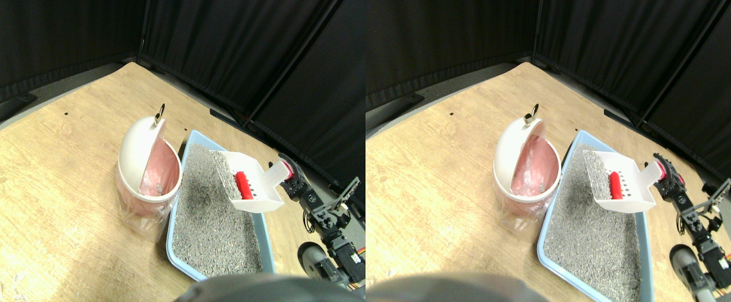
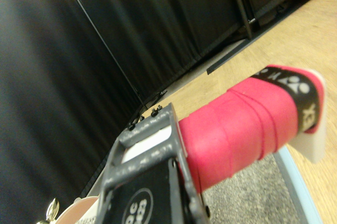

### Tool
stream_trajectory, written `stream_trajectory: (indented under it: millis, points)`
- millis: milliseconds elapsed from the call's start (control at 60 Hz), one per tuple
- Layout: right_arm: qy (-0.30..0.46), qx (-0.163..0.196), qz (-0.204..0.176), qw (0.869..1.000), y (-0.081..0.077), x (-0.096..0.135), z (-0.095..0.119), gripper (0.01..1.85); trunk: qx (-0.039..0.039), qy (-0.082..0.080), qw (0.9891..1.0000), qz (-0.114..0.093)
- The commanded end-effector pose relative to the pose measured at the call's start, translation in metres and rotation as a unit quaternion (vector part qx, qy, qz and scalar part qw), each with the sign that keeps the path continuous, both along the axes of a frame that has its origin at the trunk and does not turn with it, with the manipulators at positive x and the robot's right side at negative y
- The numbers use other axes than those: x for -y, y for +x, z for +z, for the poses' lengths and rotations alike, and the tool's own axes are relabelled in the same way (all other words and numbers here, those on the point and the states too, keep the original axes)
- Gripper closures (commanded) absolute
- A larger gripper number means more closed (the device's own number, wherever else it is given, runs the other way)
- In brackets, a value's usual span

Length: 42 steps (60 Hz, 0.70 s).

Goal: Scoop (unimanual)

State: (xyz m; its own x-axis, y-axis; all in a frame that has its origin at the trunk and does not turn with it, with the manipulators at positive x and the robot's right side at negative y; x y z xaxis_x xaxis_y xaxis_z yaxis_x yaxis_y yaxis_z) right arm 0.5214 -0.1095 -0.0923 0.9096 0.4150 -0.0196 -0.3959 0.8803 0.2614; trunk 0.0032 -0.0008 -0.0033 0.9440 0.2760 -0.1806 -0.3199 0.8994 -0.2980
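Wooden flooring [image 1: 38,189] covers the work area, with black curtains [image 1: 51,38] standing behind it.

Leftmost of the objects is a white bin [image 1: 145,170] with a pink plastic liner [image 1: 159,168]. Its domed lid [image 1: 138,143] is tipped upright, leaving the mouth open, and a small metal clip [image 1: 160,114] stands at the top edge of the lid.

Just beside the bin, touching or nearly touching it, lies a pale blue tray [image 1: 174,255] filled with grey litter [image 1: 211,220].

Over the far right part of the tray, a white slotted scoop [image 1: 260,200] is raised above the litter and tilted. A red cylinder [image 1: 243,185] lies inside the scoop, with some litter on the scoop's far wall. The scoop's handle [image 1: 285,168], wrapped in pink-red tape, points to the right.

At the right, the right gripper [image 1: 291,179] meets that handle. In the wrist view, the wrapped handle [image 2: 247,124] passes directly beside the dark jaw frame of the gripper [image 2: 181,155], and the scoop is carried clear of the litter; the jaws are closed on the handle. The litter and the tray edge [image 2: 297,182] are visible beneath the handle in that view.
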Motion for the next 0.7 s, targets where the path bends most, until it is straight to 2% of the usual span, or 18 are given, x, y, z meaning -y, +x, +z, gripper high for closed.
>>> stream_trajectory:
  millis: [17,183,333,367,383,667,683,700]
  points:
    - [0.034,0.030,0.005,0.999,0.006,-0.006,0.016,1.80,0.0093,-0.003,0.9999,0.010]
    - [0.046,0.029,0.013,0.998,0.011,-0.014,0.023,1.80,0.0089,-0.006,0.9999,0.013]
    - [0.072,0.019,0.014,0.997,0.015,-0.015,0.013,1.80,0.0092,-0.006,0.9999,0.012]
    - [0.102,0.008,-0.012,0.995,0.013,-0.016,0.008,1.80,0.0096,-0.004,0.9999,0.010]
    - [0.113,-0.001,-0.010,0.994,0.015,-0.015,0.006,1.80,0.0085,-0.004,0.9999,0.009]
    - [0.136,-0.009,-0.030,0.990,0.015,-0.008,-0.003,1.80,0.0069,0.000,1.0000,-0.003]
    - [0.146,-0.017,-0.048,0.988,0.015,-0.007,-0.004,1.80,0.0068,0.001,1.0000,-0.004]
    - [0.153,-0.020,-0.044,0.987,0.016,-0.006,-0.005,1.80,0.0070,0.000,1.0000,-0.004]
